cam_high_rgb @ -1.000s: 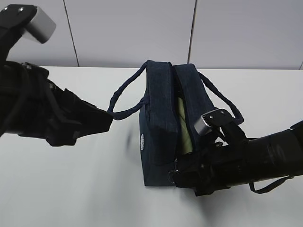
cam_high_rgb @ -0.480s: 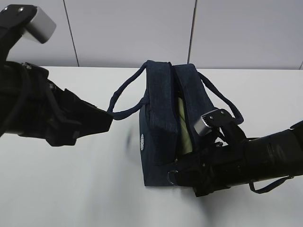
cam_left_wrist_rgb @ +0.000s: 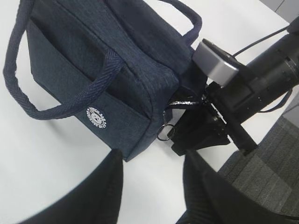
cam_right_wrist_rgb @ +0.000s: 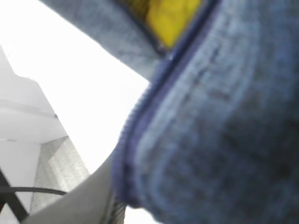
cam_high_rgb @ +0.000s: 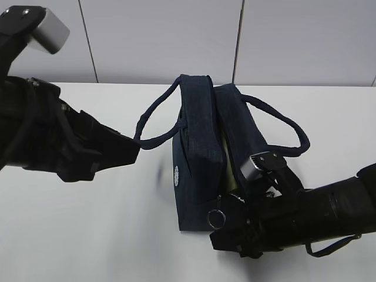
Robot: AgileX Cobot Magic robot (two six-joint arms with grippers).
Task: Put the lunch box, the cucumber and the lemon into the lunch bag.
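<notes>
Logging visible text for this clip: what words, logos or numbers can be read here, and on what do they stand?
Round white emblem on the side of the lunch bag: ringed with lettering, too small and blurred to read in the left wrist and exterior views.
No other words, numbers or signs are legible in any view.

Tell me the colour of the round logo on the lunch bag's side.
White, on the dark navy fabric lunch bag; the round printed logo shows best in the left wrist view.

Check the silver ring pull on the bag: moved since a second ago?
Only slightly. The ring pull stayed low on the bag's front and now hangs down from the zip, more of it in view, above the table edge of the bag.
</notes>
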